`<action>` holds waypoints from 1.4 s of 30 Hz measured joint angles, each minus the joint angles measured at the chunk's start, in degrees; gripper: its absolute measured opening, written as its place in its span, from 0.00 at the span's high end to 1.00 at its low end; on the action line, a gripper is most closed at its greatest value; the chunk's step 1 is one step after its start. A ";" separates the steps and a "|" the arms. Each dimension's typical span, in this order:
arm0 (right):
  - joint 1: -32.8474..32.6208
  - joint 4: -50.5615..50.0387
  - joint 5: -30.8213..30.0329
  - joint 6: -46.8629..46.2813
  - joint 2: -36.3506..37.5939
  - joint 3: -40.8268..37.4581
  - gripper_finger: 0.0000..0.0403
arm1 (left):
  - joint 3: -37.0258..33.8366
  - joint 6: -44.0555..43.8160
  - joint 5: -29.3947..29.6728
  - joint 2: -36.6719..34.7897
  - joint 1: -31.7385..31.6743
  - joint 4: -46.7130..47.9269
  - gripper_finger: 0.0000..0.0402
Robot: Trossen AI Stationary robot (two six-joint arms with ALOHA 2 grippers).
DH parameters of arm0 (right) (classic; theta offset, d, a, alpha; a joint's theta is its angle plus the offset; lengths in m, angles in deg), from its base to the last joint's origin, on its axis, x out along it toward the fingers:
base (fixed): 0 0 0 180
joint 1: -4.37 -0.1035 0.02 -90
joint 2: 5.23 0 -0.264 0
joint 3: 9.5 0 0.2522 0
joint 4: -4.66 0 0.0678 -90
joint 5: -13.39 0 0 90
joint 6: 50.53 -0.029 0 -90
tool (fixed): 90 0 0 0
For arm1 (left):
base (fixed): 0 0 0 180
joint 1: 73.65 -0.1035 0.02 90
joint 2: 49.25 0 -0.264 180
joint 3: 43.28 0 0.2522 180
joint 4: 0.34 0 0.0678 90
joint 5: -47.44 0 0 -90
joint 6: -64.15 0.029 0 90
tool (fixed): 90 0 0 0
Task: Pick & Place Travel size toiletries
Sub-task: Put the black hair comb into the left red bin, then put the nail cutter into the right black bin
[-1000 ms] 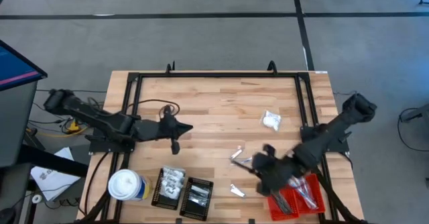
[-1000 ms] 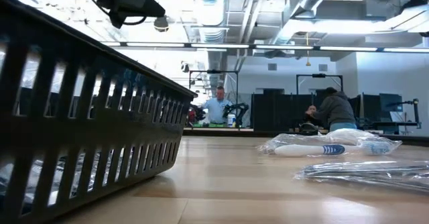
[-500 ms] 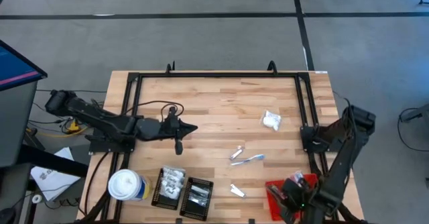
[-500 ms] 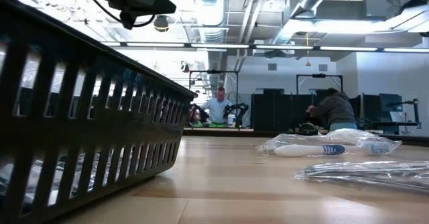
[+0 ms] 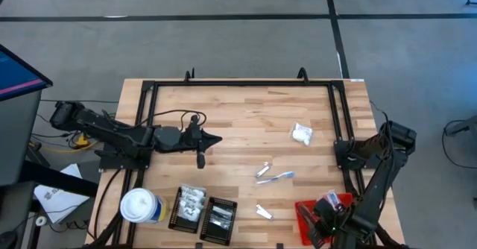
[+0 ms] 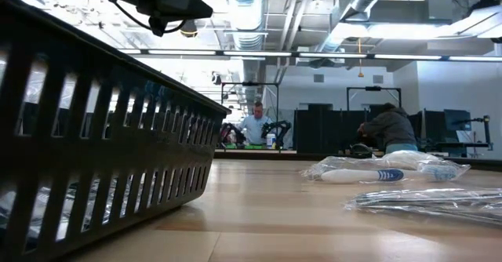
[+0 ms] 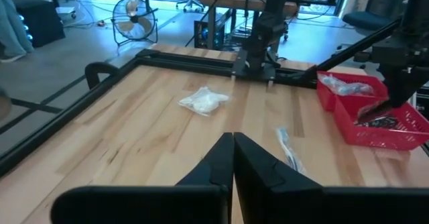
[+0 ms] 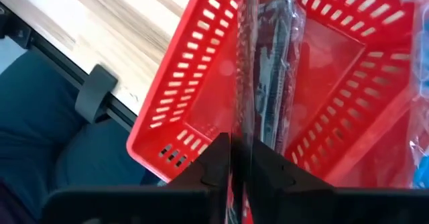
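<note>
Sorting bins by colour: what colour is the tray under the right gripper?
Red tray, clearest in the right wrist view.

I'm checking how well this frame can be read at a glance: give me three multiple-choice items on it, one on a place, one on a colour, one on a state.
1. Where is the right gripper?
A. over the red tray
B. over the white-topped canister
C. at the table's far edge

2. What colour is the tray under the right gripper?
A. black
B. red
C. blue

3. How do the left gripper's fingers stand?
A. wide apart
B. closed on a white packet
C. shut, holding nothing

Key: 1 A, the high view shows it at the red tray near the table's right front corner. 2 B, the right wrist view looks down into red ribbed walls. 3 C, the left wrist view shows the fingers pressed together above bare table.
</note>
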 joint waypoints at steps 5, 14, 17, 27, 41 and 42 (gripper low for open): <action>0.04 -0.02 0.07 0.45 0.00 0.00 0.84 | 0.02 -0.15 -0.98 0.00 0.00 -0.04 1.00; 0.67 -1.25 -0.55 4.87 0.77 0.02 0.68 | 0.06 -0.17 -0.94 0.36 0.00 -0.70 1.00; 1.85 -1.13 -1.32 8.21 1.74 0.02 0.63 | 0.11 -0.16 -0.94 1.64 0.00 -2.29 1.00; 6.50 0.31 -8.37 25.49 6.60 0.04 0.55 | 7.03 3.06 -7.40 15.49 0.22 -4.94 1.00; 5.85 4.08 -23.31 36.70 7.82 0.04 0.60 | 22.02 9.46 -11.45 37.99 2.47 -4.16 0.66; 5.41 4.07 -25.21 37.15 7.82 0.04 0.60 | 22.74 9.48 -11.45 39.11 2.47 -4.11 0.63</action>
